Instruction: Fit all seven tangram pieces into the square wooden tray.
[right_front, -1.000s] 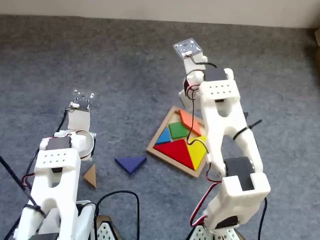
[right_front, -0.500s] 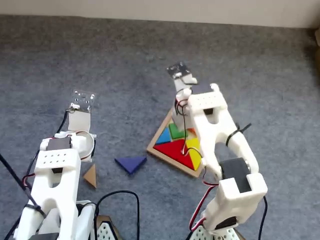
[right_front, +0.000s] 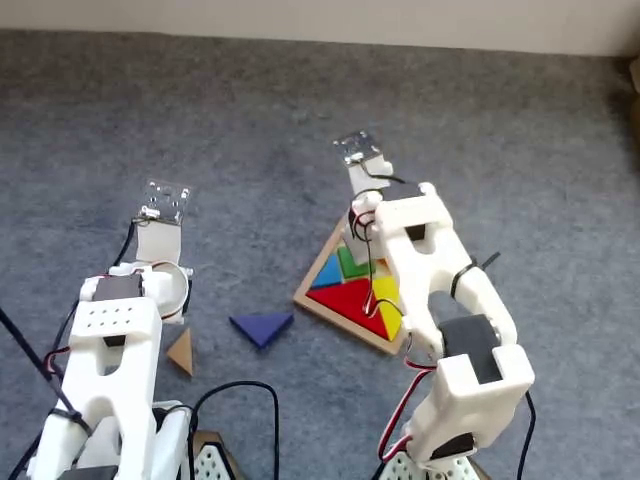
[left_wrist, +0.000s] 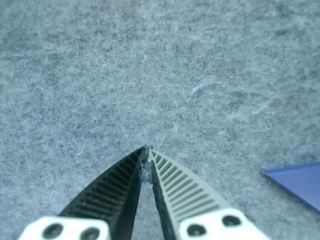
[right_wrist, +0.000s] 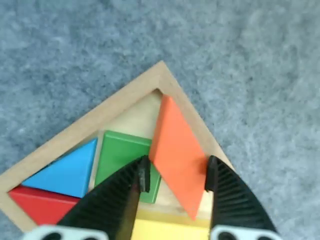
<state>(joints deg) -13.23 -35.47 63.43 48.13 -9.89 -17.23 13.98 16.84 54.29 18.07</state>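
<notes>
Right wrist view shows your right gripper low over the far corner of the wooden tray. Its jaws are spread, one on each side of the orange parallelogram. They sit close to its long edges, but you cannot tell whether they press on it. The orange piece lies along the tray's far-right wall, with a bare strip of tray floor to its left and the green square just beside it. That straddle looks meant for squaring the piece against the wall, so room stays open for what is missing.

The light blue triangle, red triangle and yellow piece fill the near part of the tray.

Two pieces wait on the carpet left of the tray: the dark blue triangle near its left corner, and the small tan triangle further left, beside your left arm.

Your left gripper has its jaws pressed together on nothing. It hangs over bare carpet with the dark blue triangle off to its right, and looks parked clear of the tray.
</notes>
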